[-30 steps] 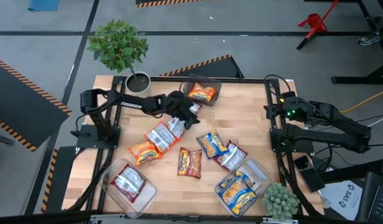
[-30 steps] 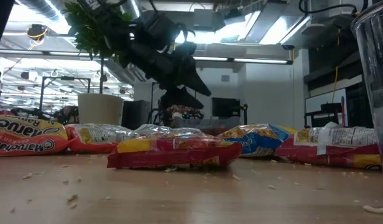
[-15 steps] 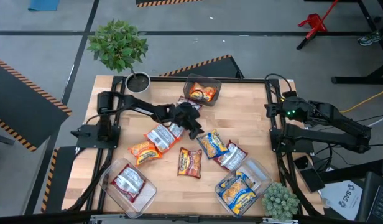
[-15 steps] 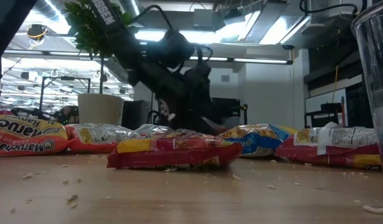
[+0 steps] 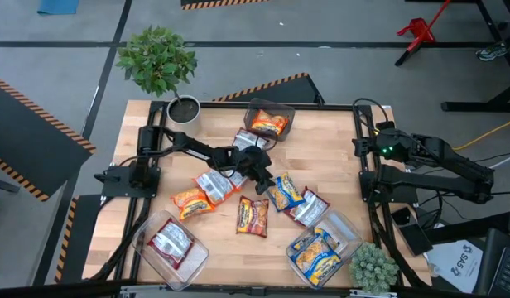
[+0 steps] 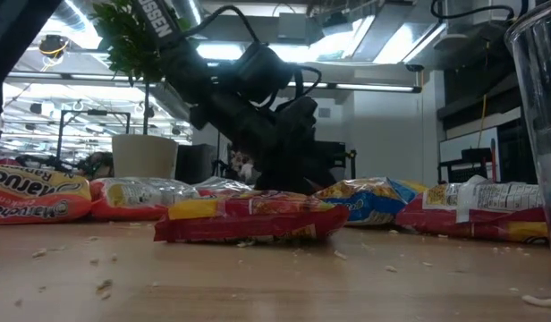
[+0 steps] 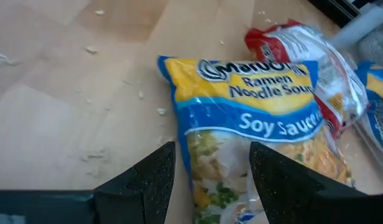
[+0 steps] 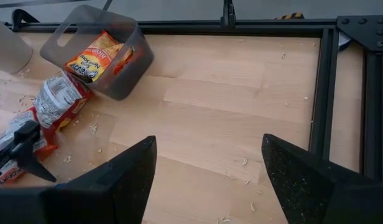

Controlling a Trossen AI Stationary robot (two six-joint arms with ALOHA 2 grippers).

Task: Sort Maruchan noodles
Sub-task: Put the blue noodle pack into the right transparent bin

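Note:
Loose Maruchan noodles packets lie flat mid-table: a blue-and-yellow one [image 5: 281,190], a silver-white one [image 5: 218,180], an orange one [image 5: 193,201], a dark-red one [image 5: 252,215] and a silver-and-red one [image 5: 309,207]. My left gripper [image 5: 262,178] is open and low over the blue-and-yellow packet [image 7: 253,106]. Its two fingers stand at that packet's edge, one just outside it and one over the packet. My right gripper [image 8: 207,186] waits open, high at the table's right edge. My left gripper [image 7: 211,148] comes slanting down from the table's left, its fingers [image 7: 157,177] at one long edge of the blue-and-yellow packet, which lies flat on the table. Whether the fingers touch it, I cannot tell.
Three clear bins hold packets: a far one [image 5: 281,109] with orange, a near-left one [image 5: 147,257] with silver-and-red, a near-right one [image 5: 348,225] with blue-and-yellow. A potted plant [image 5: 160,62] stands at the far left corner, a small succulent [image 5: 372,266] at the near right.
My left gripper has swung from beside the far bin toward the table's near right and sunk, tipping further down, until it stands low over the blue-and-yellow packet. Its fingers show the same gap. The packets have stayed put.

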